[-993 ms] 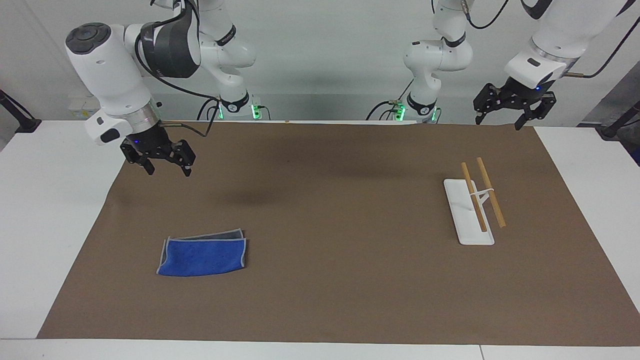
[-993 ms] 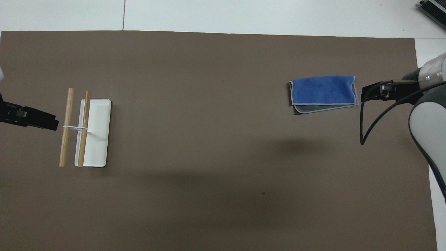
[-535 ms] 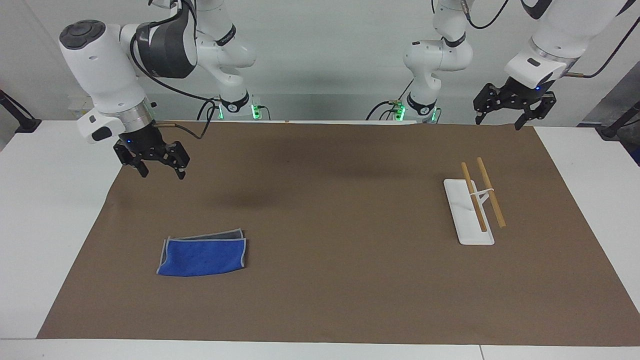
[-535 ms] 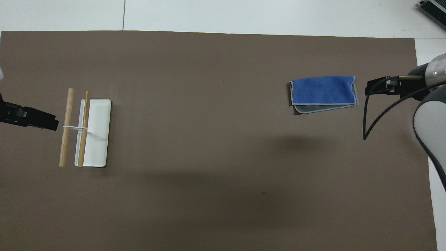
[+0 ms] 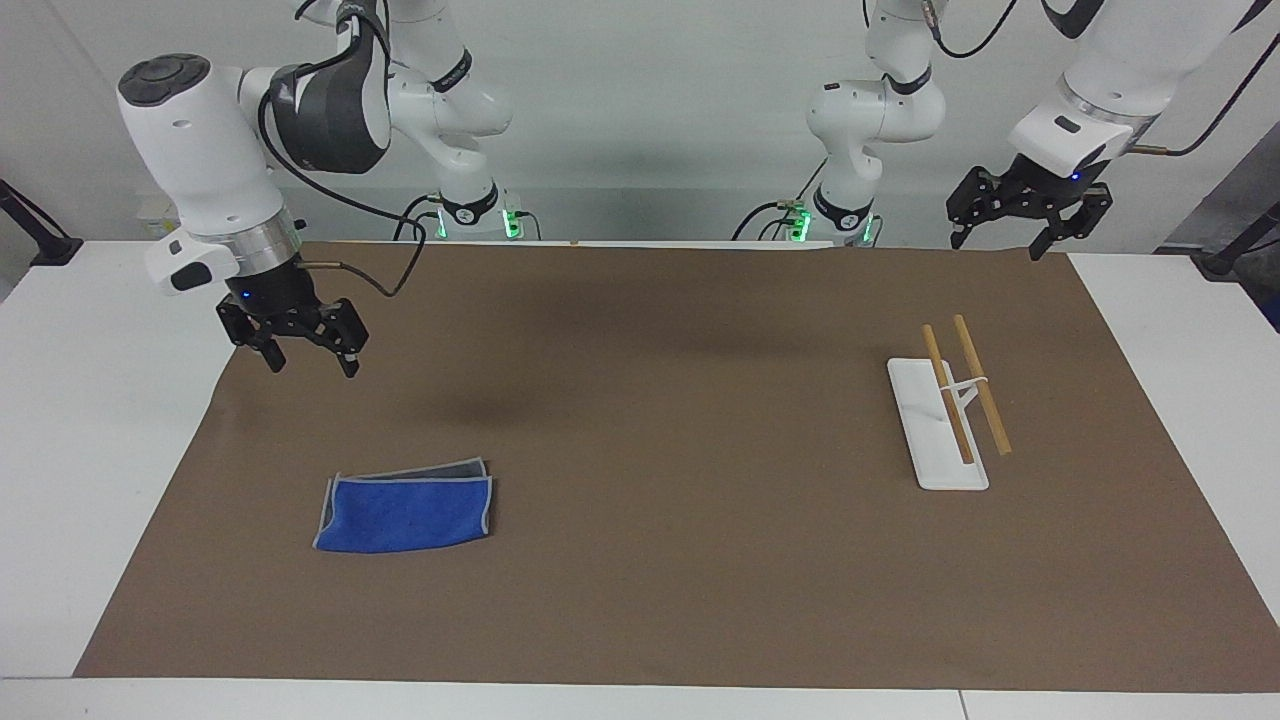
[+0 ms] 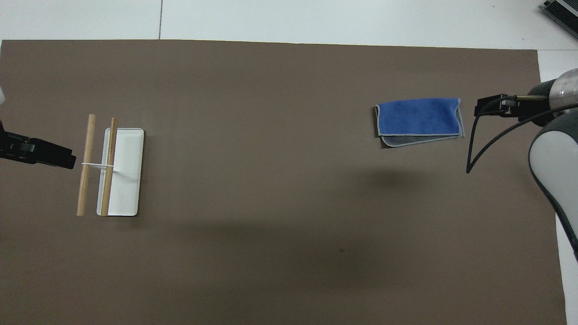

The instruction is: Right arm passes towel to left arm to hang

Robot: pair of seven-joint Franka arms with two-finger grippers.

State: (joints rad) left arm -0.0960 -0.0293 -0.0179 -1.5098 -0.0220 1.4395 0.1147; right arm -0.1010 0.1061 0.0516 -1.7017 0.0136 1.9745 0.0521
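Observation:
The blue towel lies folded flat on the brown mat, toward the right arm's end; it also shows in the overhead view. My right gripper is open and empty. It hangs in the air over the mat's edge, apart from the towel. In the overhead view the right gripper is beside the towel's short edge. My left gripper is open and empty. It waits raised at the left arm's end, and its tip shows by the rack.
A white rack base with two wooden rods stands on the mat toward the left arm's end; the rack also shows from overhead. The brown mat covers most of the white table.
My right gripper has come down and moved a little farther out over the mat's edge, level with the towel. The left arm and the towel have not moved.

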